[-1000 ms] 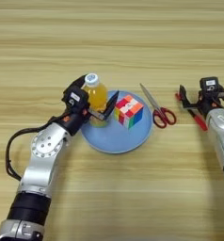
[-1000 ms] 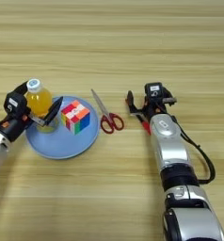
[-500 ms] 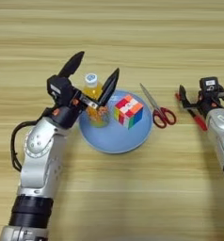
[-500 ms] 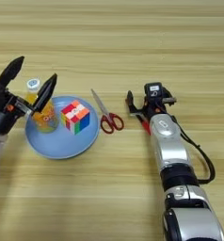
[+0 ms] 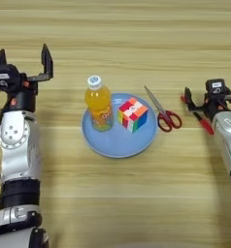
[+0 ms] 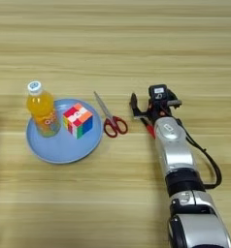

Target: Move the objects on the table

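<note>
One orange-drink bottle (image 5: 99, 104) stands upright on the left part of a round blue plate (image 5: 118, 145), a little left of the frame's centre in the left eye view. One multicoloured cube (image 5: 132, 114) sits just beside it on the same plate, on the right. One pair of red-handled scissors (image 5: 161, 111) lies on the bare desk (image 5: 117, 43) just off the plate's right rim, blades pointing up and left. One thin red pen (image 6: 147, 127) lies further right, partly hidden under the right gripper.

The left gripper (image 5: 22, 63) is at the left edge of the frame, well apart from the bottle, with its two black fingers spread wide and holding nothing. The right gripper (image 6: 155, 104) rests over the pen at the right; its fingers look parted, and nothing is visibly pinched between them.

By my reading, the bottle and cube are already placed on the plate, with the scissors and pen left on the wood. The likely next move falls to the right arm: reach left past the scissors for the cube on the plate.
</note>
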Motion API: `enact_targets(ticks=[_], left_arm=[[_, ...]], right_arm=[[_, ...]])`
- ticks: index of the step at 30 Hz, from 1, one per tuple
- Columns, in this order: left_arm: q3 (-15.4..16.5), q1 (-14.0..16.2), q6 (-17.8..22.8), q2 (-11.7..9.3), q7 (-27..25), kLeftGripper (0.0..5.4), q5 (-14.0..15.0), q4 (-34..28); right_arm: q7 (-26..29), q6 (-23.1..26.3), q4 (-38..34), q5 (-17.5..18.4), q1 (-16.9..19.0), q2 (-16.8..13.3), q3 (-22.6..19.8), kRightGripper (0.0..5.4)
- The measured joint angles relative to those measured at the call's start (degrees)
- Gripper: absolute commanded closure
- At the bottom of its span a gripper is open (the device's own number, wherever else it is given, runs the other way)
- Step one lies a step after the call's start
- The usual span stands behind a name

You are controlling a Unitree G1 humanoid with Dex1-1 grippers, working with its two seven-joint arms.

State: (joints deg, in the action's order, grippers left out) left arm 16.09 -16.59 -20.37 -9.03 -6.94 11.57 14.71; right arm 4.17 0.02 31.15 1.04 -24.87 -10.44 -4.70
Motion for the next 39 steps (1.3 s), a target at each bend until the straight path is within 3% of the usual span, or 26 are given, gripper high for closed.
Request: enact_targets(ticks=[6,12,20,26,33,39], left_arm=[[-0.7,-0.8,2.2,-1.7,1.0,0.02,-2.6,6.5],[-1.1,-1.9,4.0,-2.1,0.7,0.02,-2.6,9.7],[-4.6,-2.1,7.2,-3.0,0.4,0.02,-5.3,13.1],[-5.2,-2.1,7.8,-3.4,0.7,0.02,-6.7,14.7],[-5.2,-2.4,8.2,-3.5,1.2,0.02,-6.8,15.3],[-5.2,-2.4,8.2,-3.5,1.2,0.02,-6.8,15.3]], right_arm=[[0.9,-0.7,-2.9,0.1,0.1,0.1,0.1,0.00],[5.1,1.3,-15.3,0.4,2.8,0.0,2.3,0.00],[12.7,11.9,-31.3,4.1,8.2,-0.2,6.1,0.00],[19.6,22.1,-40.8,10.5,11.7,-0.7,9.3,0.00],[24.1,29.3,-48.0,12.3,12.1,-2.2,15.4,0.00],[25.9,30.8,-48.4,12.2,11.6,-2.5,18.9,0.00]])
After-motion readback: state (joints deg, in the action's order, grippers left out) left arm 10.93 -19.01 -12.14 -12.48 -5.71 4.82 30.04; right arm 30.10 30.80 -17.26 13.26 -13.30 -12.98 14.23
